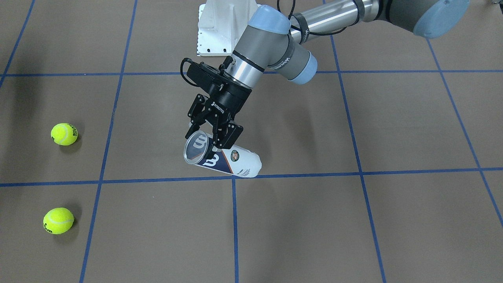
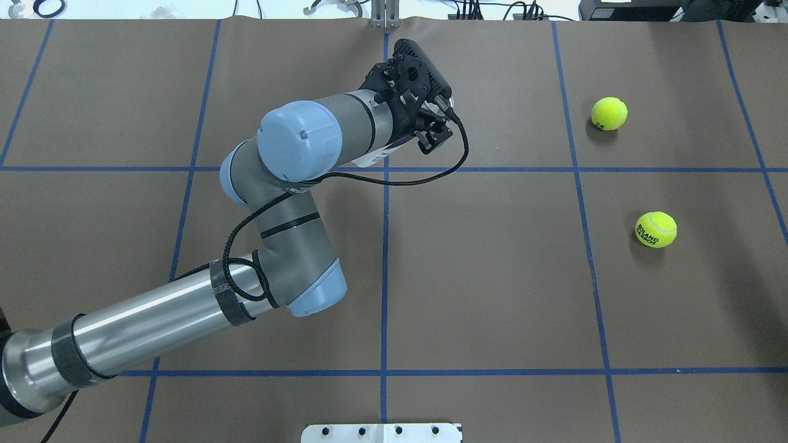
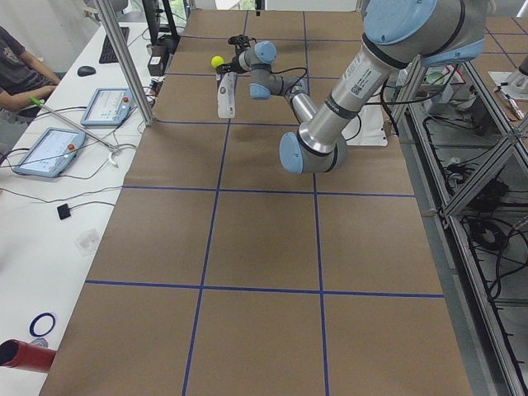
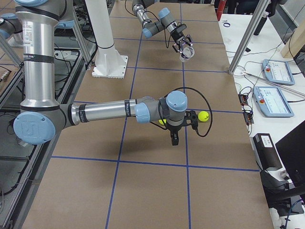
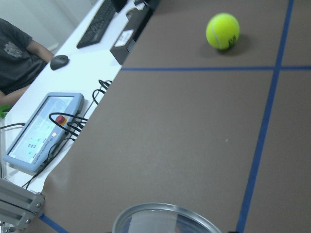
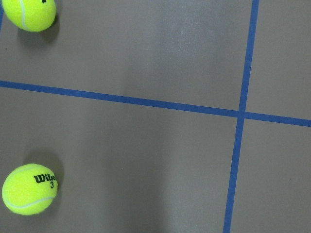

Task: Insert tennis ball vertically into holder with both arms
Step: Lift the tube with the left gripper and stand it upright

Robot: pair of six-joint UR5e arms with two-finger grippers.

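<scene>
**Left gripper (image 1: 211, 138) clamps the holder (image 1: 235, 159) near its mouth, can tilted mouth up**

Your left gripper, reaching out over the middle of the table (image 1: 353, 220), has its jaws clamped across the holder just behind the silver rim (image 1: 188, 151). The can's long axis runs at a tilt, mouth higher than base, along the length of the table. Its open mouth faces the robot's right and its closed base points to the robot's left. The base hangs clear of the table.

Both tennis balls (image 1: 64, 134) (image 1: 58, 221) sit on the table well apart from the holder, on the robot's right, the side the mouth faces. The right gripper (image 4: 174, 138) shows mainly in the side view from the right end, hanging above the table near the balls. Its jaws are wide apart. Its own wrist camera shows the two balls below but none of the gripper.

The coming move turns on that axis. For a vertical insertion the mouth most likely has to swing upward until the can stands upright, which falls to the left gripper. The right arm (image 4: 105, 110), the nearer of the two to the balls, looks best placed to fetch one. Held so close to the rim, the long can may pivot or slip as you tip it.
</scene>
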